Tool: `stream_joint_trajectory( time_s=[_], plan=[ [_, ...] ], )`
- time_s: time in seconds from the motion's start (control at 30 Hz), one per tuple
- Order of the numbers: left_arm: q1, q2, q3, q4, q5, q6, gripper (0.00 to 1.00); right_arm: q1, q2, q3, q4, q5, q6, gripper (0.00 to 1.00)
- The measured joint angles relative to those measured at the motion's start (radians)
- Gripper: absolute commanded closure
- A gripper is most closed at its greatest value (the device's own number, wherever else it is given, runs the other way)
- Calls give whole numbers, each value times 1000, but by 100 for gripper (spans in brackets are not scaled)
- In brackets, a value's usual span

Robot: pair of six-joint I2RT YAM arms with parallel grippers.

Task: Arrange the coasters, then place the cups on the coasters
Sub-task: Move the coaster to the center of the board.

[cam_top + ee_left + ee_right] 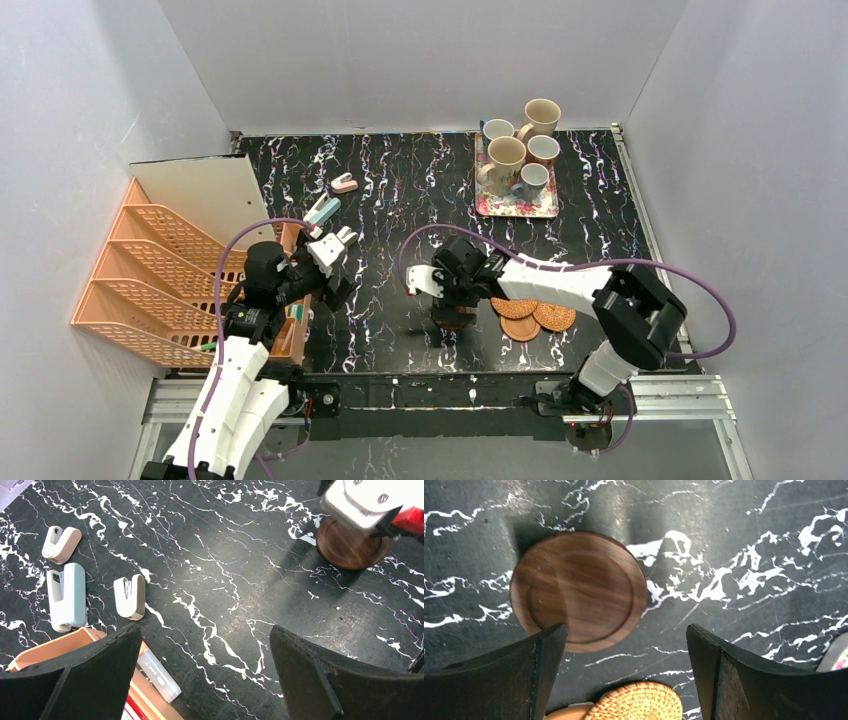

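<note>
Hanging over the dark coaster (579,590), which lies flat on the counter (734,540) at lower middle of the top view, the right fingers (524,680) stand wide apart, empty. The other coasters (553,316) lie just right of it. The left fingers (75,680) are open and empty too. The cups (505,155) stand at the tray (515,208), upper right.

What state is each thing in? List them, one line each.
Right gripper: open, empty, over the dark coaster.
Left gripper: open, empty.
Dark coaster: flat on the table, not held.
Woven coasters: flat, bunched with the smooth coaster.
Cups: upright, at the tray, none on a coaster.
Staplers: lying on the table.
</note>
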Motion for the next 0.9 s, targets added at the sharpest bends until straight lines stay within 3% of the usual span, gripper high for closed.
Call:
stream_joint_trajectory(
  time_s=[0.2,0.43,0.67,0.9],
  plan=[
    [0,-4,0,0,1,0,2,19,35,6,65,16,24,2],
    [0,-4,0,0,1,0,2,19,126,41,305,126,31,2],
    [0,-3,0,0,0,0,2,-6,300,179,495,230,47,2],
    [0,-3,0,2,-8,-6,2,-74,344,272,461,259,164,2]
  ],
)
